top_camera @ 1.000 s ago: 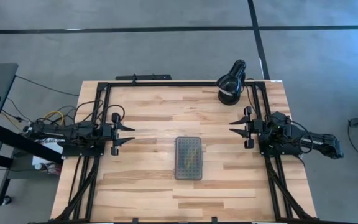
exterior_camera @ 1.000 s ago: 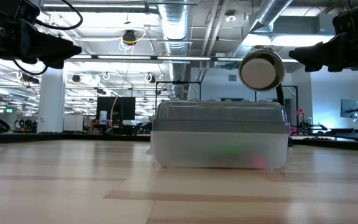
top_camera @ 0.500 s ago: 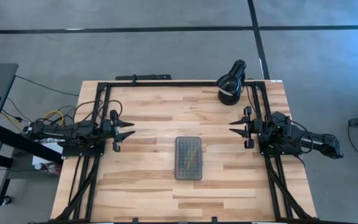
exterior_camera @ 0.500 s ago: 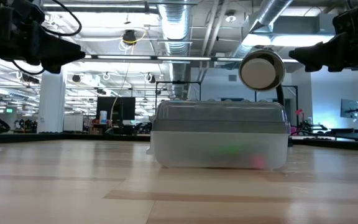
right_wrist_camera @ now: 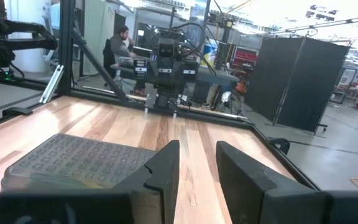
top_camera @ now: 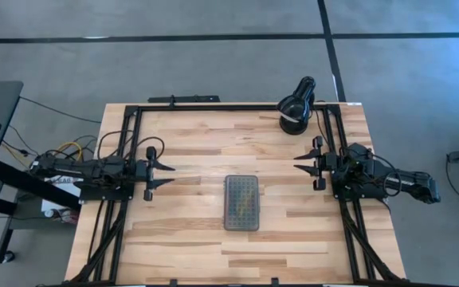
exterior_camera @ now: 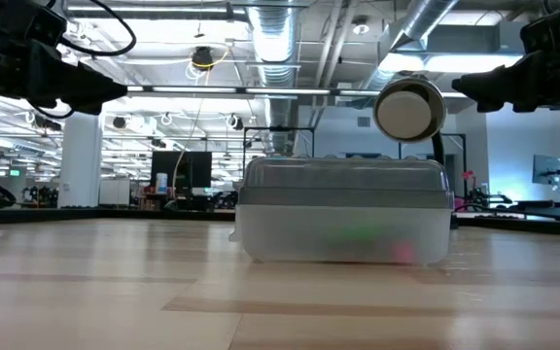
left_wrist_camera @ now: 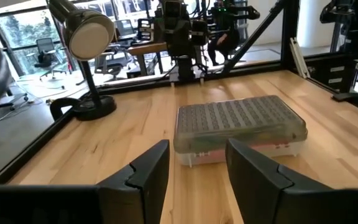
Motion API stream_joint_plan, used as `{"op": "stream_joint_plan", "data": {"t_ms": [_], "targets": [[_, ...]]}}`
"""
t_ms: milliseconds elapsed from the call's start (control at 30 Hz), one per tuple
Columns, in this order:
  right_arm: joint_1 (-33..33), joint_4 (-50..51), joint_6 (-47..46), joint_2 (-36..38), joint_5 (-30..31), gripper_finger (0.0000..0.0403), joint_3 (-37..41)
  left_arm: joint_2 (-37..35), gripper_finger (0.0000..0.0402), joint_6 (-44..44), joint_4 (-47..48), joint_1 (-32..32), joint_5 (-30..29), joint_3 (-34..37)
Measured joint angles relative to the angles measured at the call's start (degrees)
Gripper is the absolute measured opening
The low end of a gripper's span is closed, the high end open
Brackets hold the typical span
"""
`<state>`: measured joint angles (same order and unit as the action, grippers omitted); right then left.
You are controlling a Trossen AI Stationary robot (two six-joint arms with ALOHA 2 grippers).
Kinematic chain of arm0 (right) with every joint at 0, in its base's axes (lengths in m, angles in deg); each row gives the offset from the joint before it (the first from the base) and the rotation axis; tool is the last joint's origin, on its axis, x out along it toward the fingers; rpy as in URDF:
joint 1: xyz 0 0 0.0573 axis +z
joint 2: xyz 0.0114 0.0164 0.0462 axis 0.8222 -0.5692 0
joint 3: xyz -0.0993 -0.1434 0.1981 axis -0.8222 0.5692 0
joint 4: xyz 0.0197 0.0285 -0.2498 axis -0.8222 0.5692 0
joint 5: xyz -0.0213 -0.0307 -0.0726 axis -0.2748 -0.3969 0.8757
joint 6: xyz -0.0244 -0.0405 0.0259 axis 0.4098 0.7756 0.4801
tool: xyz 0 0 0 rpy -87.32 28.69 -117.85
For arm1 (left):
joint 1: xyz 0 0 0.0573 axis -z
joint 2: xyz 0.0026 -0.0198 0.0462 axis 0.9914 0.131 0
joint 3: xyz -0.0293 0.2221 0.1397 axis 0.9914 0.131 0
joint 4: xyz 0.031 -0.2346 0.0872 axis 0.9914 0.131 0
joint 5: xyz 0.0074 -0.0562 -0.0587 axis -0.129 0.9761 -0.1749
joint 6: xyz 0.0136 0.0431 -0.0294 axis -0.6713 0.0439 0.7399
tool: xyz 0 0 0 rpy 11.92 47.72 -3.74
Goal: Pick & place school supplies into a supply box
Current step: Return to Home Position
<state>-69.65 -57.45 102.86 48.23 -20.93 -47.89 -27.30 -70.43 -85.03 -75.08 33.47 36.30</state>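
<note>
The supply box (top_camera: pixel 241 202) sits at the middle of the wooden bench (top_camera: pixel 190 135) with its dotted grey lid shut, between the two arms and touched by neither. The left pincer (top_camera: pixel 170 174) hovers over the bench's left side, its arm reaching in from the left edge, fingers parted and holding nothing, pointed toward the opposite arm. The right pincer (top_camera: pixel 296 163) faces it from the right side, likewise released and empty. In the low view both hang level, high above the bench top, and each stands well apart from the box. Faint green and pink shapes show through the box's clear wall. A black round lamp (top_camera: pixel 296 108) stands near the bench's far edge, just beyond the right arm.
</note>
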Motion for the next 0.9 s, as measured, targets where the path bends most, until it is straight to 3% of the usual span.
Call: {"op": "stream_joint_plan", "data": {"t_ms": [767, 900], "targets": [[0.00, 0.00, 0.02, 0.00, 0.01, 0.0102, 0.00, -0.13, 0.0153, -0.07, 0.04, 0.06, -0.09, 0.00], [0.00, 0.00, 0.01, 0.00, 0.01, 0.0102, 0.00, -4.51, 0.0153, -3.59, -0.11, 0.34, -0.58, 0.03]]}}
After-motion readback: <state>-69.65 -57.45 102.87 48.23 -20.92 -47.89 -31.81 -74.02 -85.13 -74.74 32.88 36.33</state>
